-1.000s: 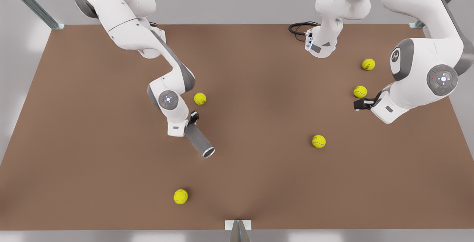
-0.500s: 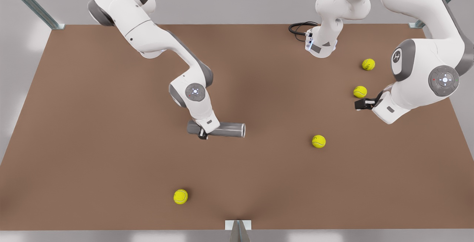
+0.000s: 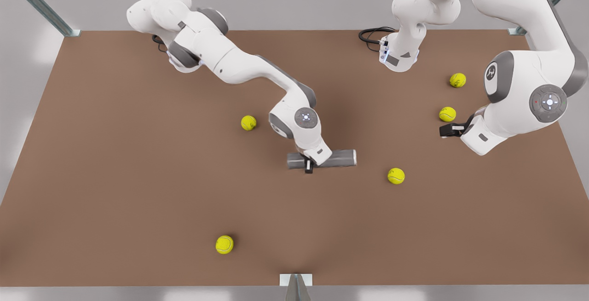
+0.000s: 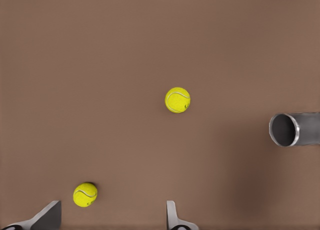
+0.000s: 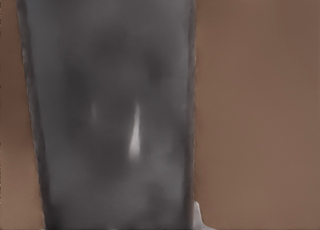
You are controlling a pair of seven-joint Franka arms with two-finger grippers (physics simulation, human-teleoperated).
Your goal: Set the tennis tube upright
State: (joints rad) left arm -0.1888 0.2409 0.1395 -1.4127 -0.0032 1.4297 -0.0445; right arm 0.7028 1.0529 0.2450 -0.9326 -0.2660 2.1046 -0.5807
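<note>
The right gripper (image 3: 308, 166) is clamped across the tennis tube (image 3: 338, 158), which lies level between its fingers above the brown table (image 3: 115, 176). The left gripper (image 3: 445, 130) waits well apart with fingers (image 4: 172, 217) spread and nothing between them, a tennis ball (image 3: 447, 114) just beside it.
</note>
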